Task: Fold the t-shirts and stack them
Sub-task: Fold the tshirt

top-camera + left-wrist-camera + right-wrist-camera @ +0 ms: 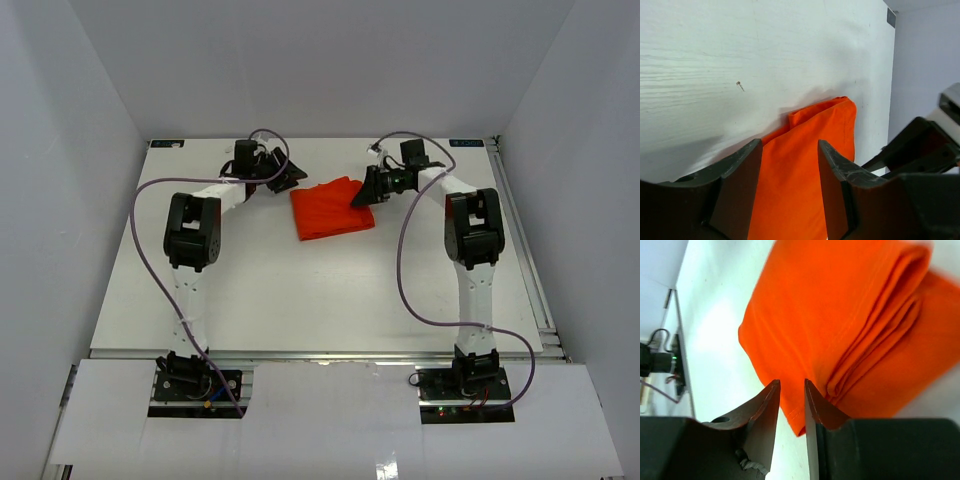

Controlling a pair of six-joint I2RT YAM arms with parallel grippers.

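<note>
- Grey walls (320, 60) on three sides, white table (300, 300) below.
- Two arms, left arm (190, 230) and right arm (472, 225), both stretched toward the far half of the table.
- One t-shirt (330, 208) (805, 165) (840, 315): plain bright orange-red, no print, folded into a rough rectangle of several layers, stitched hem and stacked fold edges showing. Lying flat at the far middle of the table, between the grippers.
- Two grippers: left gripper (283, 178) (790, 145) just beside the shirt's far left corner, jaws wide apart, holding nothing; right gripper (362, 196) (791, 384) at its right edge, jaws parted by a narrow gap, nothing clamped.
</note>
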